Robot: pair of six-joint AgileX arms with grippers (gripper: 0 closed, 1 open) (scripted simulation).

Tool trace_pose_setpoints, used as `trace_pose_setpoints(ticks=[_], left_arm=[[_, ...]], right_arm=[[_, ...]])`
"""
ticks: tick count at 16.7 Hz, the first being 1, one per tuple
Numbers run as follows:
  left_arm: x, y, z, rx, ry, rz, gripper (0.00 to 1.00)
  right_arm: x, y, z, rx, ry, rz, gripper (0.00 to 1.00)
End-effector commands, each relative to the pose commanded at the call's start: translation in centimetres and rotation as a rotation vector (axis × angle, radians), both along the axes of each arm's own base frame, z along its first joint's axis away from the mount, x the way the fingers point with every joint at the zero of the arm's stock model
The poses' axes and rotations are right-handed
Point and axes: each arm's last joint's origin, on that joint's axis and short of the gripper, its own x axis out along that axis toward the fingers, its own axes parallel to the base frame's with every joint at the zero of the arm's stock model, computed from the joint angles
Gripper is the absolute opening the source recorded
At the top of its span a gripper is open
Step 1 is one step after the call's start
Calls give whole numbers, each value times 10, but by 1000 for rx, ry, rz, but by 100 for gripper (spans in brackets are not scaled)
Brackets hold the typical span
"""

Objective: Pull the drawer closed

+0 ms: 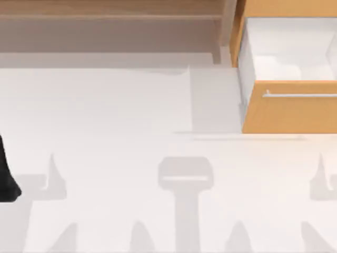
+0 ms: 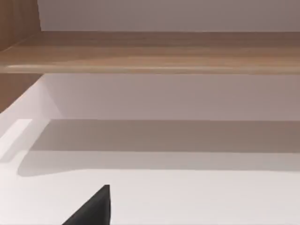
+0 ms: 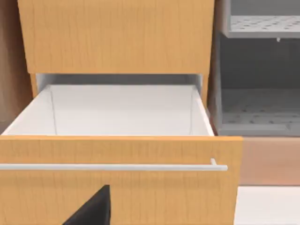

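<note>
Drawer (image 3: pixel 117 154) open: smooth orange-tan wood, white walls

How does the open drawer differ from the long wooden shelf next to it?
The drawer has an orange-tan front with a silver bar handle; the shelf is duller brown and bare. The drawer stands pulled out, showing white inner walls; the shelf is one fixed open board. The drawer sits at the table's right, the shelf spans its left. Both look wooden.

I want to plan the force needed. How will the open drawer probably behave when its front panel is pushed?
The drawer looks empty, with bare white inner walls, so it is probably light. Its flat wooden front panel looks rigid and should take a push without bending. Seated in its cabinet opening, it will likely slide straight rather than tip.
</note>
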Motion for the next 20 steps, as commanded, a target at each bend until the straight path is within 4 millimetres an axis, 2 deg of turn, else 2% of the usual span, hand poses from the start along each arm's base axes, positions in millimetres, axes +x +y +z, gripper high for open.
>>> trace_pose_setpoints(ticks=[4,7,10,13,16,20], left_arm=[[0,0,0,0,0,0,100],[0,0,0,0,0,0,100],[0,0,0,0,0,0,100],[0,0,0,0,0,0,100],[0,0,0,0,0,0,100],[0,0,0,0,0,0,100]], right_arm=[[1,-2,7,-2,-15,-2,100],[7,-11,26,-10,-53,-8,100],[23,-27,46,-18,-57,-5,100],[47,-55,57,-12,-24,-3,100],[68,-90,58,3,3,-1,100],[80,-131,54,5,6,1,100]])
